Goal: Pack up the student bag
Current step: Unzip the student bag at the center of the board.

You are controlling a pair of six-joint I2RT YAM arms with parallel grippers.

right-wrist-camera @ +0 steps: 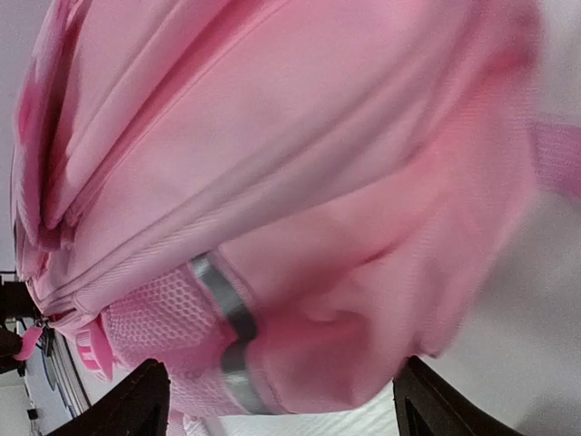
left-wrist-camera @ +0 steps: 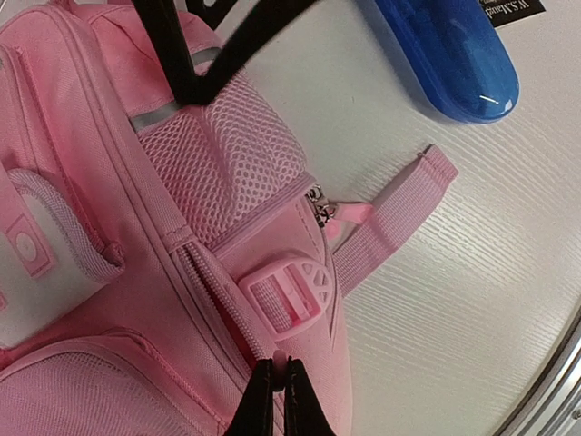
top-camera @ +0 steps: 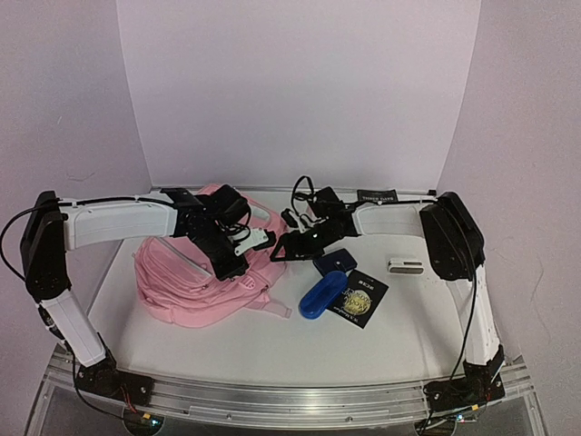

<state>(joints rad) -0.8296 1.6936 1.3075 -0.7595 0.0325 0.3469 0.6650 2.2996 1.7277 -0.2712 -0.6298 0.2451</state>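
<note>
Bag (right-wrist-camera: 300,163) sits just ahead of the spread right gripper (right-wrist-camera: 283,404), its zipper pull held in the left gripper.

A white table (top-camera: 272,354) with a faint wood grain lies under the left claw (top-camera: 234,262) and the right claw (top-camera: 283,245). Behind both claws stands a plain, pale lilac back wall (top-camera: 300,91). A side wall (top-camera: 64,109) of the same colour stands to the left of the left claw, and another to the right of the right claw. On the near side of the claws, a metal rail (top-camera: 290,400) runs along the table edge. The light is soft and even, and the shadows are weak.
</note>
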